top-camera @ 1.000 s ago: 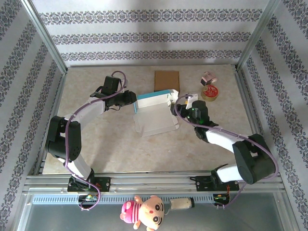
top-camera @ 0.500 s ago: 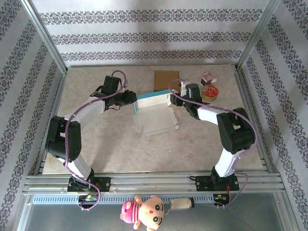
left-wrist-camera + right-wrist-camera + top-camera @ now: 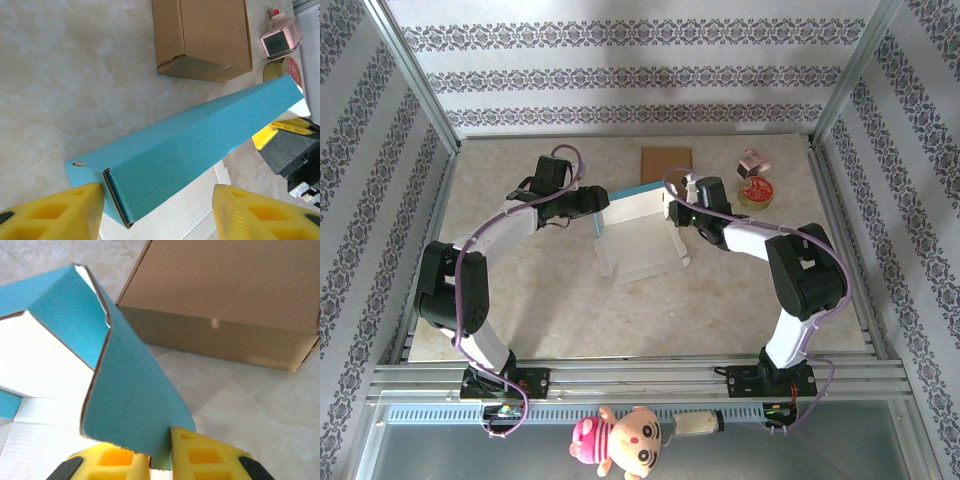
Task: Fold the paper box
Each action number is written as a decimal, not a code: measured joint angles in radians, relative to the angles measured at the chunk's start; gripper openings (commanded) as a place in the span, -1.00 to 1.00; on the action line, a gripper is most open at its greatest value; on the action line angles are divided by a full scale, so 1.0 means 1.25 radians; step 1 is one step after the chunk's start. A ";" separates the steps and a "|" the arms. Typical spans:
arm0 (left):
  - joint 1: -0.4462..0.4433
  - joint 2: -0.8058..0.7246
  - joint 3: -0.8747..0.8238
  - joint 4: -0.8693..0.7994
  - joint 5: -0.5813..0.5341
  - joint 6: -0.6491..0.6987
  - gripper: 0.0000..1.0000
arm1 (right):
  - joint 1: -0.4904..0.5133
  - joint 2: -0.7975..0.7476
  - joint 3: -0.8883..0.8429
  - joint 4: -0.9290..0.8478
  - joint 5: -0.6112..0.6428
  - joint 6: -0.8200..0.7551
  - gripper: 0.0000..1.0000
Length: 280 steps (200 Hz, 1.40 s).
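Note:
The paper box (image 3: 638, 232), blue outside and white inside, lies open in the middle of the table with its back wall (image 3: 638, 204) raised. My left gripper (image 3: 603, 203) is at that wall's left end. In the left wrist view its yellow fingers (image 3: 55, 212) stand open, far apart on either side of the blue wall (image 3: 190, 150). My right gripper (image 3: 678, 212) is at the wall's right end. In the right wrist view the right gripper (image 3: 160, 460) is shut on a blue side flap (image 3: 130, 400) that stands up from the box.
A brown cardboard box (image 3: 666, 166) lies just behind the paper box, close to both grippers (image 3: 225, 295). A small pink item (image 3: 753, 162) and a round tin (image 3: 757, 191) sit at the back right. A plush toy (image 3: 620, 438) lies below the table's front rail.
My right gripper swung down and left to the box's right end and closed on the blue flap. My left gripper opened off the wall's left end.

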 measured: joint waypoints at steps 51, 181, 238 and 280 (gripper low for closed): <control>0.000 0.015 0.000 0.004 0.009 -0.012 -0.16 | 0.009 -0.002 0.000 -0.016 0.005 0.036 -0.75; 0.005 0.017 0.000 0.006 0.027 -0.012 -0.20 | 0.093 0.100 0.034 0.033 0.035 0.026 -0.15; 0.005 0.017 0.000 0.006 0.027 -0.003 -0.20 | 0.068 -0.082 -0.066 0.018 -0.068 -0.021 0.29; 0.005 0.018 0.000 0.006 0.024 0.001 -0.20 | -0.046 -0.341 -0.128 0.010 -0.125 -0.151 0.47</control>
